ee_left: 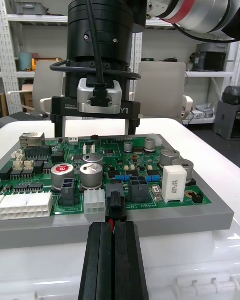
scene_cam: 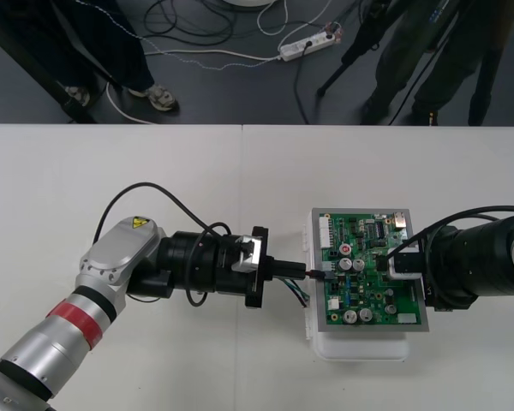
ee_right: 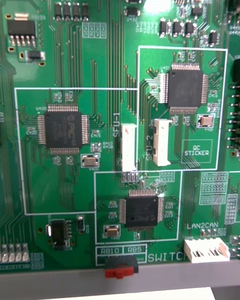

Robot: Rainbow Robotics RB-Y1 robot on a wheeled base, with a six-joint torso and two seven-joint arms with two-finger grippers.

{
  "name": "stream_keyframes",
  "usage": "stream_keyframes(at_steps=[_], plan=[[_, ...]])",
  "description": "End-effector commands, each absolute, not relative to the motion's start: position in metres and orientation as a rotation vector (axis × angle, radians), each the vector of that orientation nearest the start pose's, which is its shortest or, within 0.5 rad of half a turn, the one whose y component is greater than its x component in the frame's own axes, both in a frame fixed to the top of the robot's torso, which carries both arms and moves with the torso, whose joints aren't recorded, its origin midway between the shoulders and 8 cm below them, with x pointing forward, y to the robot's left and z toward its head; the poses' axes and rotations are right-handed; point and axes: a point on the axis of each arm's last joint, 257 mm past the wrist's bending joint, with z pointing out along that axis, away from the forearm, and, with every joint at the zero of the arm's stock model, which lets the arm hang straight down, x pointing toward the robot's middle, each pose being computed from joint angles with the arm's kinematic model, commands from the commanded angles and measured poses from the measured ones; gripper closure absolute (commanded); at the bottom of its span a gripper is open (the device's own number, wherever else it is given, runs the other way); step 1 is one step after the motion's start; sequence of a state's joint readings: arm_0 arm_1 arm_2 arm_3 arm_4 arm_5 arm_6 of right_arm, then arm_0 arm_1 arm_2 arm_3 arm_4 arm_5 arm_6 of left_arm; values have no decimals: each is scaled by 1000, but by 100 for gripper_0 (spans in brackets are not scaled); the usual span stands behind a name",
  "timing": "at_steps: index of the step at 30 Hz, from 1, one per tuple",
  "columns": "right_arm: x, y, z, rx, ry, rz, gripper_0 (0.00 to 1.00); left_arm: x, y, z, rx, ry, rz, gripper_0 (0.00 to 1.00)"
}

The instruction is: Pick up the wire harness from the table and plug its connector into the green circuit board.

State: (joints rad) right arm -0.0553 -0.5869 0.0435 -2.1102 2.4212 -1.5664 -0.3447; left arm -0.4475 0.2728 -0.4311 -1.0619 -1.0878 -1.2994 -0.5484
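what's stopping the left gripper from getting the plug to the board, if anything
Probably nothing: the left gripper, shut on the harness wires, holds the plug at the edge of the green board; the right gripper stands at the far edge, open.

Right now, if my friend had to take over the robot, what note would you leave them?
Left gripper: shut on the harness, holding its black plug against the left edge of the green circuit board.
Right gripper: open, fingers down just beyond the board's right edge.
Done: the harness is off the table and the plug is at the board's edge.
Left: I can't tell if the plug is fully in. It probably needs pushing home, then letting go.
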Motion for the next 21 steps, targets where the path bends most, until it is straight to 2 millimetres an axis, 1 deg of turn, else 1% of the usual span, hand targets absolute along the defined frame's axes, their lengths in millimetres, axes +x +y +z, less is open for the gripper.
stream_keyframes(at_steps=[1, 7, 16, 21], plan=[[374, -231, -281, -1908, 1861, -177, 0, 356, -92, -211, 1426, 810, -987, 100], [373, -231, -281, -1902, 1869, -175, 0, 355, -92, -213, 1430, 811, -985, 100], [374, -231, -281, -1902, 1867, -177, 0, 352, -100, -211, 1428, 803, -992, 100], [374, -231, -281, -1902, 1868, -178, 0, 352, -101, -212, 1432, 804, -991, 100]])
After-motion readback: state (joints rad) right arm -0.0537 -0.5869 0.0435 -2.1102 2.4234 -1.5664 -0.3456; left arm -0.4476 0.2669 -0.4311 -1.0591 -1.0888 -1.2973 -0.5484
